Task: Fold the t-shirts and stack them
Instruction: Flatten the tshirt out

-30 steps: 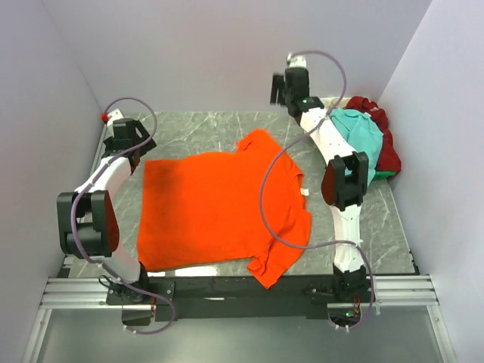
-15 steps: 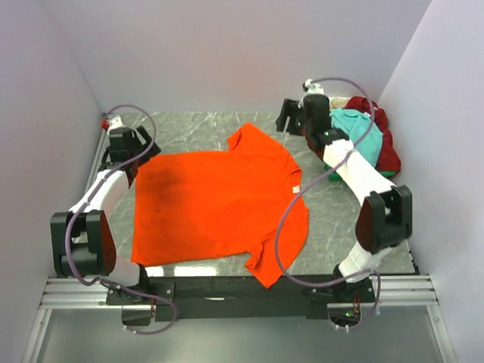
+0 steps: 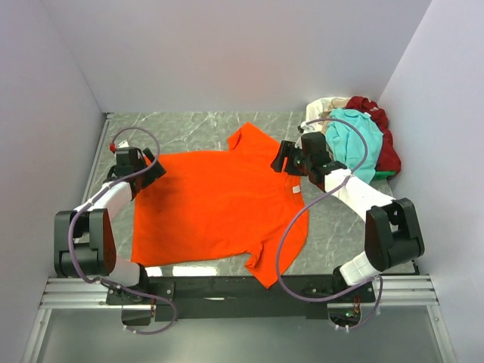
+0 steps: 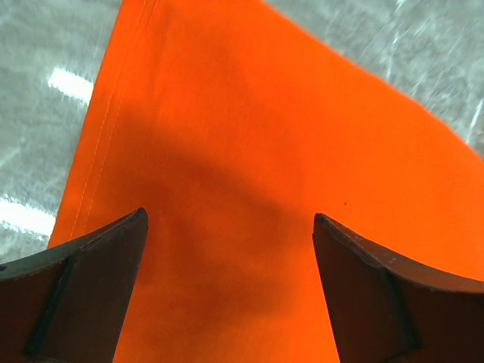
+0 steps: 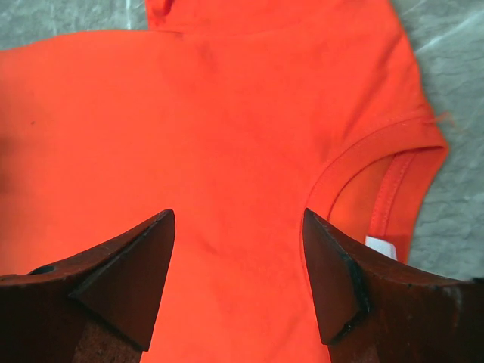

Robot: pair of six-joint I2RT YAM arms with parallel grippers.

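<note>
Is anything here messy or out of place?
Yes. One sleeve of the orange t-shirt droops over the near edge of the table, and the other shirts sit in a crumpled heap in the far right corner.

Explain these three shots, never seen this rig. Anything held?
Two white-and-black robot arms are bolted at the near edge of a grey marbled table. The wide picture looks down from above and behind them; the other two come from a camera on each wrist, the dark wedges being that hand's own fingers. A bright orange cloth t-shirt lies spread flat. The left hand is over its hem, the right hand by its collar; both are open and hold nothing. A pile of teal, dark red and cream shirts sits at the far right corner.
</note>
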